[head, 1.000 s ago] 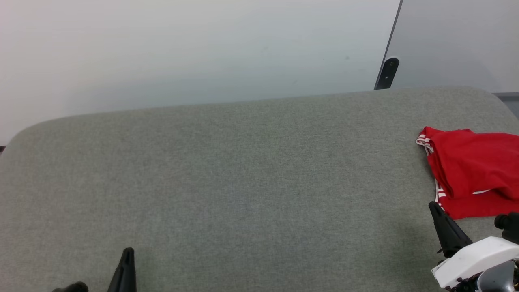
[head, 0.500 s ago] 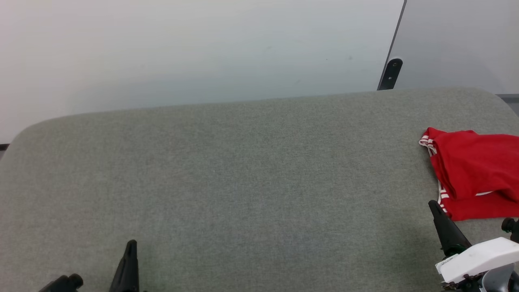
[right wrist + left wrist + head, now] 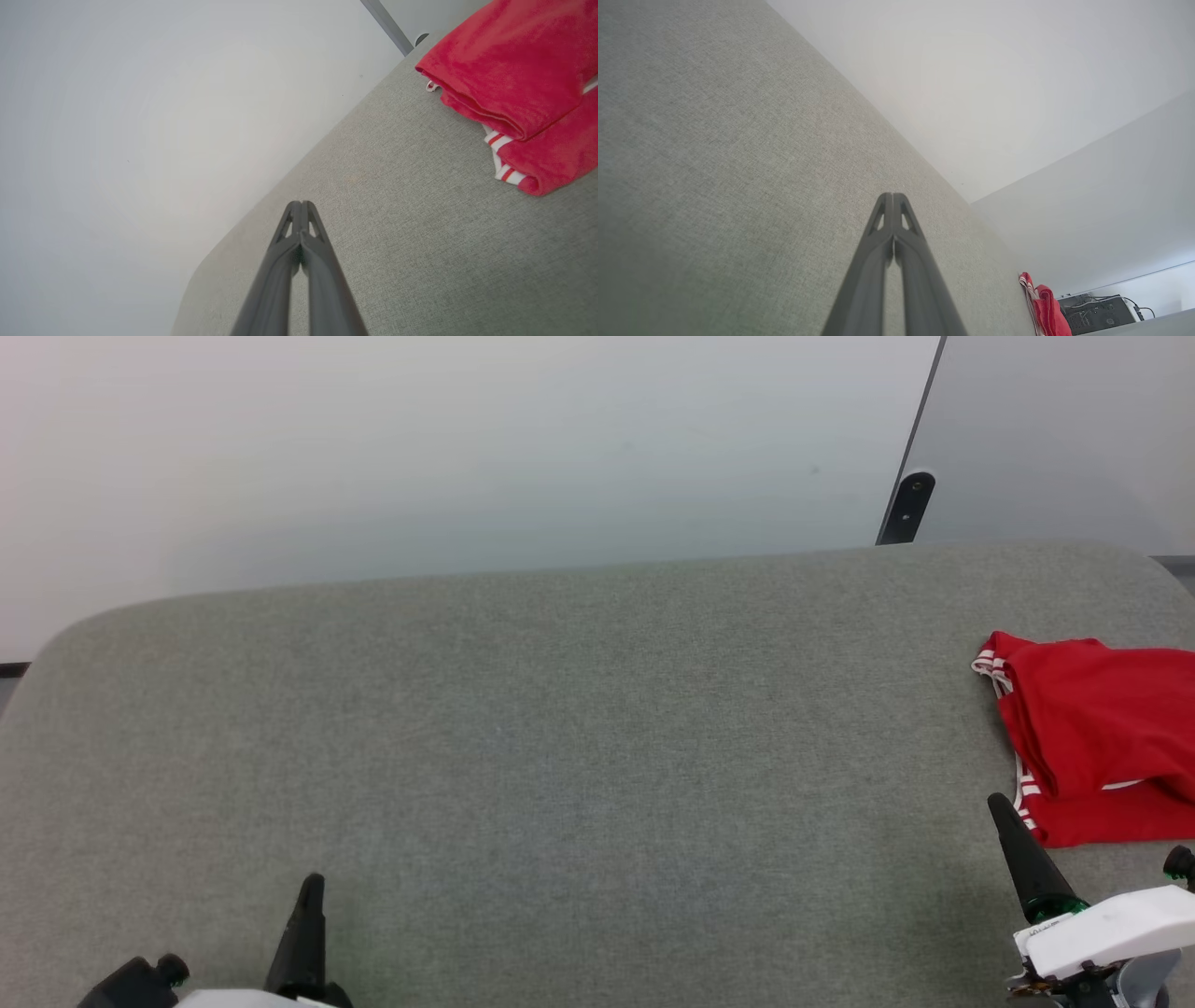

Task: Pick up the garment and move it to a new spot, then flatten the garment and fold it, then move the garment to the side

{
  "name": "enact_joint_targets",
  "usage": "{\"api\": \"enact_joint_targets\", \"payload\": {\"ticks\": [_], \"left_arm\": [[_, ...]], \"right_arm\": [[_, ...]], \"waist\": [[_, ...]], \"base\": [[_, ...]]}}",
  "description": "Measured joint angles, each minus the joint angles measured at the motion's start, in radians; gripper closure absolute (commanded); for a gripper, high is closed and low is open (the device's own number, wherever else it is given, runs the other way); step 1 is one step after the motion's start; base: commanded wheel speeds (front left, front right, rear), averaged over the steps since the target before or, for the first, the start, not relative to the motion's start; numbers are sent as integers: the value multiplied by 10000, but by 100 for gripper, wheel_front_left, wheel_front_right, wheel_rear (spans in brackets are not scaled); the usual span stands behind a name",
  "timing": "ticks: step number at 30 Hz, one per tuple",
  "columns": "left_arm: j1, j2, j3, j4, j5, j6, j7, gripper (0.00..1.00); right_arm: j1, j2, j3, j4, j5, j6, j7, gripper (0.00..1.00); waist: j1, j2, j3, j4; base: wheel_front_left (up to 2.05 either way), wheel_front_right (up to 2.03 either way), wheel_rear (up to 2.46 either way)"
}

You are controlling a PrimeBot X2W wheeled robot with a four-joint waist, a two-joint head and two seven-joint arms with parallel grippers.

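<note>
Both dark-fingered grippers — left gripper [image 3: 893,197], right gripper [image 3: 301,204] — hang empty, tips together, over the grey felt table [image 3: 560,728], whose right end holds the folded red striped-trim garment [image 3: 1092,737]; left wrist view adds a black cabled box [image 3: 1094,315] beyond.

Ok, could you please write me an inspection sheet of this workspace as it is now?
Surface: grey fabric-covered table with rounded far corners.
Job's things: red garment with white striped trim, lying folded over at the table's right end; no gripper touches it.
Clutter: nothing seen.
Grippers: left gripper shut, holding nothing, over the near left; right gripper shut, holding nothing, just short of the garment.
Cables: thin cables at a dark box beyond the table's right end.
Surroundings: pale wall behind; dark bracket at a panel seam.
</note>
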Motion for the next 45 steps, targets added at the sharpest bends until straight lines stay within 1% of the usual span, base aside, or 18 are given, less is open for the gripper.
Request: {"api": "enact_joint_targets", "payload": {"ticks": [18, 45], "left_arm": [[-526, -115, 81, 405, -1927, -121, 470, 100], [-1149, -253, 194, 918, -4263, -307, 1037, 100]], "right_arm": [[-109, 115, -92, 384, 1802, 0, -153, 100], [-242, 295, -221, 851, 3975, 0, -370, 100]], "waist": [[0, 0, -3, 111], [0, 0, -8, 279]], "base": [[0, 0, 0], [0, 0, 0]]}}
